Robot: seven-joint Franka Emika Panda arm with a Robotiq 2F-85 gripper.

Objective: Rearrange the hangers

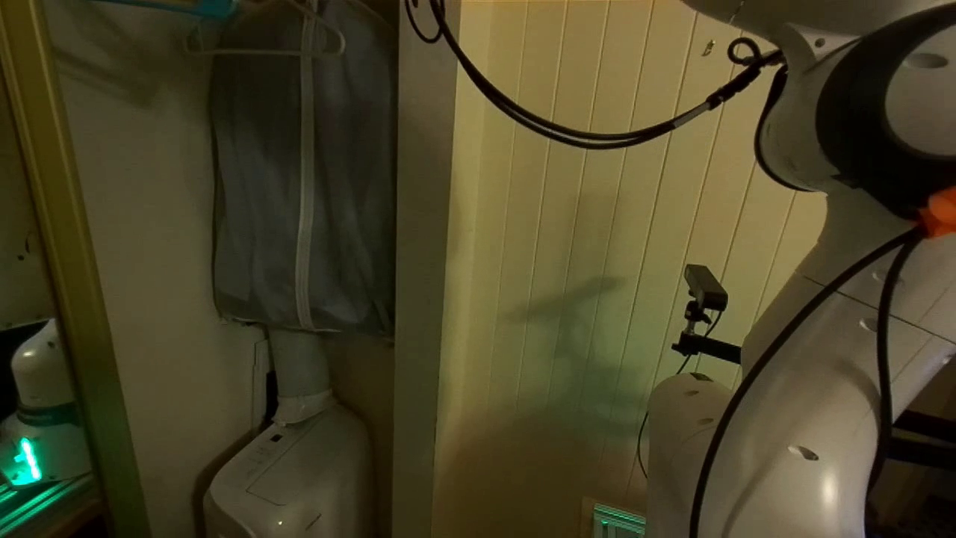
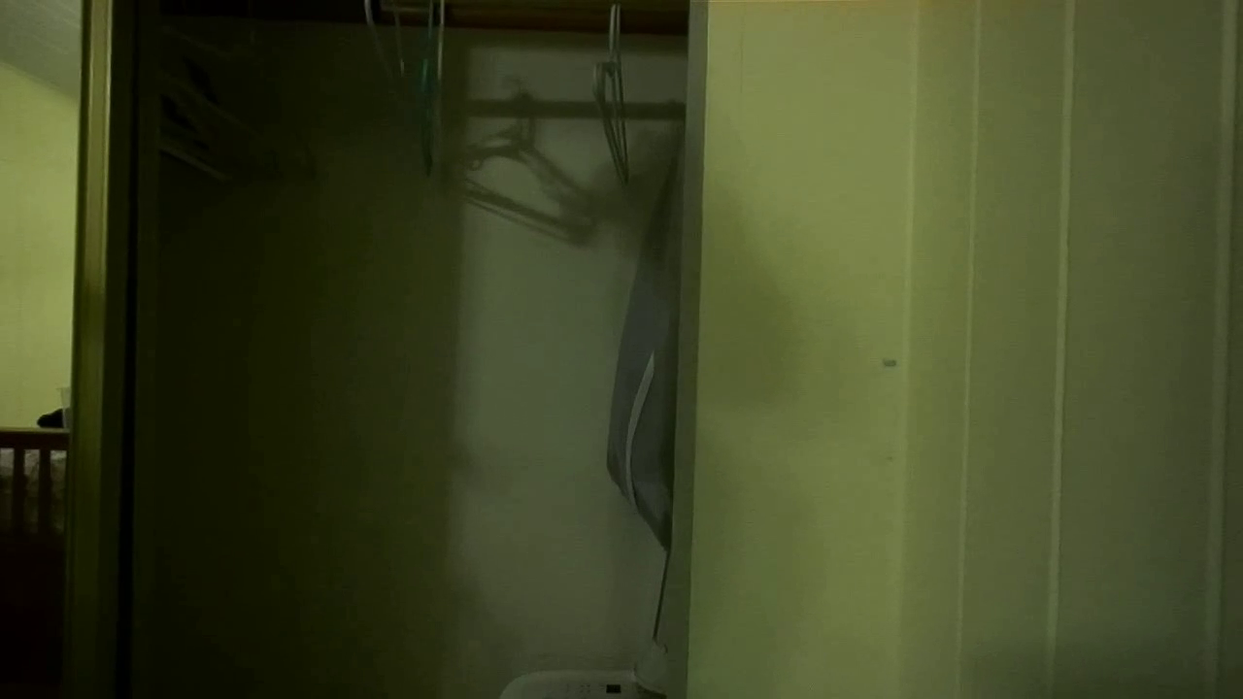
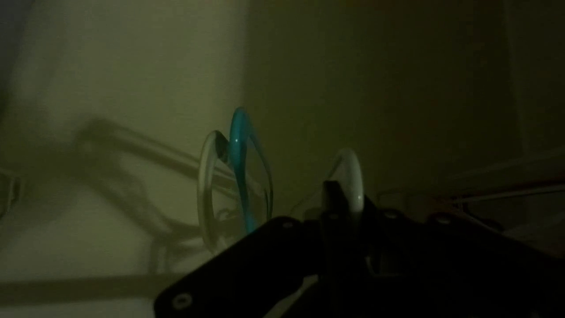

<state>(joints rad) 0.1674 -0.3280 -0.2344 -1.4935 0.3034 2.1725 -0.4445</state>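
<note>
The rounded arm (image 1: 836, 373) is white, its cables (image 1: 597, 141) and end effector (image 3: 354, 205) black.

Rod (image 2: 534, 17): brown bar, runs crosswise at the top in an exterior view, upper side partly cropped.
Rod, picture-right end: right hanger (image 2: 612, 126), edge-on, near the wall edge (image 2: 694, 388); its hook reaches up to the rod, tip cropped.
Rod, picture-left part: left hangers (image 2: 428, 116), edge-on, well apart from right hanger; hook tops cropped, exact count unclear.
Wrist view: blue hanger (image 3: 238, 150) and pale hanger (image 3: 205, 185) just beside each other, white hanger (image 3: 353, 176) apart from both; dim, contact with rod hidden.
</note>
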